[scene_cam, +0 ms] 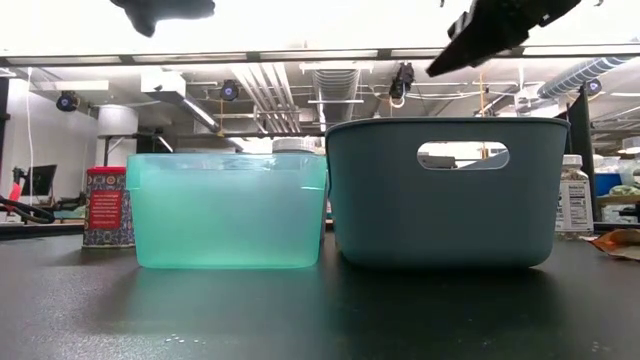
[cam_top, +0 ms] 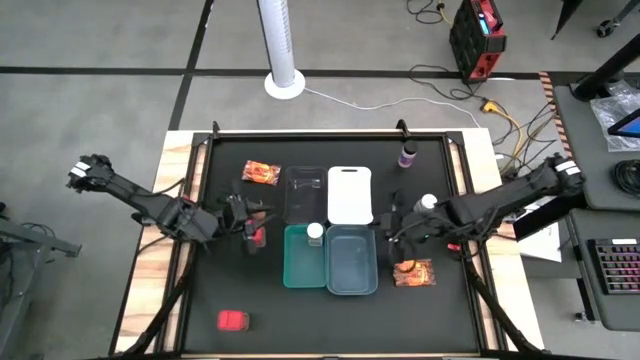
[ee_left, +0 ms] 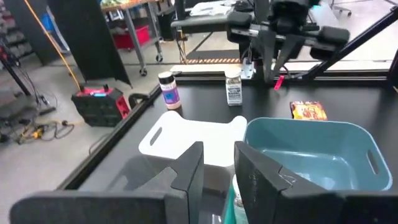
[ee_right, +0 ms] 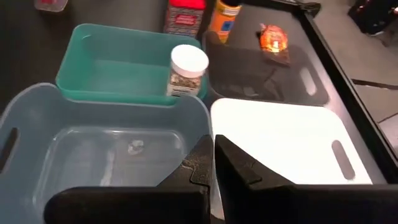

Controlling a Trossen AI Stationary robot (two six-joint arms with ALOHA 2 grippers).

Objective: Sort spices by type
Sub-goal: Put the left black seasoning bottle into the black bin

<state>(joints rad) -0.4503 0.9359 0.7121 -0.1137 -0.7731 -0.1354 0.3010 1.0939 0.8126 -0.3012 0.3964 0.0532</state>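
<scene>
My left tool (cam_top: 243,218) hangs above the bench (cam_top: 260,290), on the left side of the four trays, its fingers (ee_left: 191,174) parted a little with nothing between them. My right tool (cam_top: 397,228) hangs above the bench on the right side of the trays, its fingers (ee_right: 202,163) pressed together and holding nothing.

One white-capped jar (cam_top: 315,234) stands inside the teal tray (cam_top: 304,275), at its far end. The grey-blue tray (cam_top: 351,280) beside it holds nothing I can see. The white tray (cam_top: 350,195) and the clear tray (cam_top: 303,196) sit behind those two.

The second white-capped jar (cam_top: 428,203) stands on the bench just beyond my right tool. A purple bottle (cam_top: 407,156) stands near the far edge, well apart from the trays. One packet of orange-red stuff (cam_top: 415,272) lies right of the grey-blue tray; the other packet (cam_top: 261,172) lies left of the clear tray. A red box (cam_top: 233,320) lies near the front left corner. Another red box (ee_right: 184,14) and an orange bottle (ee_right: 225,17) stand close to my left tool.
</scene>
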